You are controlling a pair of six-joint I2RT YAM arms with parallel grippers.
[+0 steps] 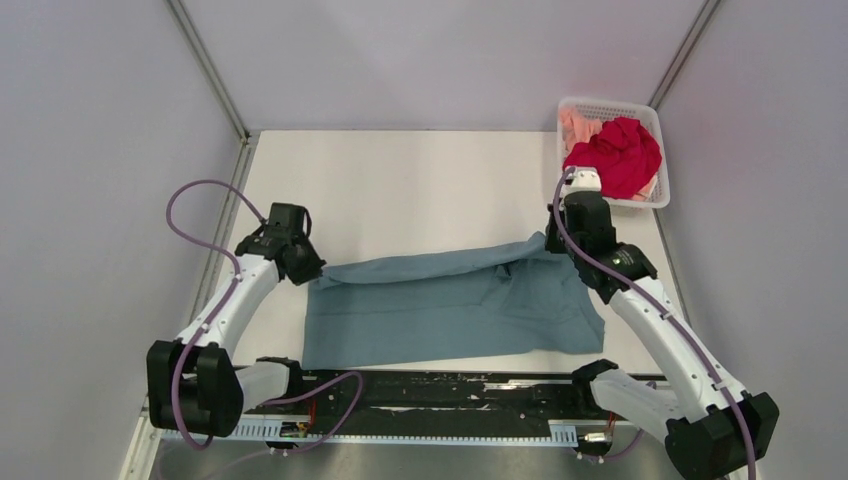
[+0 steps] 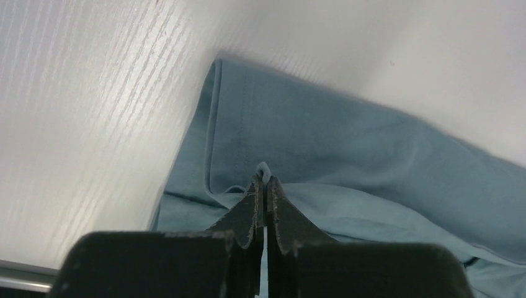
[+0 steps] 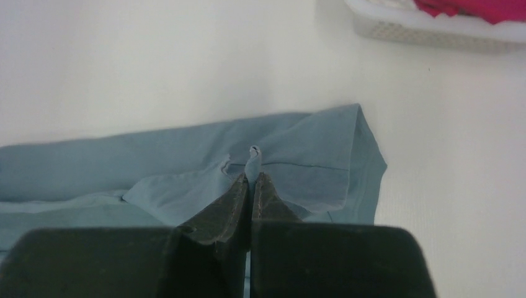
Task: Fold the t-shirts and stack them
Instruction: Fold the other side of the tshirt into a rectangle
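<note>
At centre-left of the top view, the left gripper (image 1: 306,268) is closed tight on a pinch of cloth at the far left corner of the teal-blue t-shirt (image 1: 450,310). The shirt lies spread across the lower middle of the white table (image 1: 400,185), with a folded band along its far edge. At centre-right, the right gripper (image 1: 553,240) is clamped on a small fold at the far right corner. In the upper right, a white mesh basket (image 1: 611,103) holds the red t-shirt (image 1: 622,155) atop the peach-pink t-shirt (image 1: 574,128).
</note>
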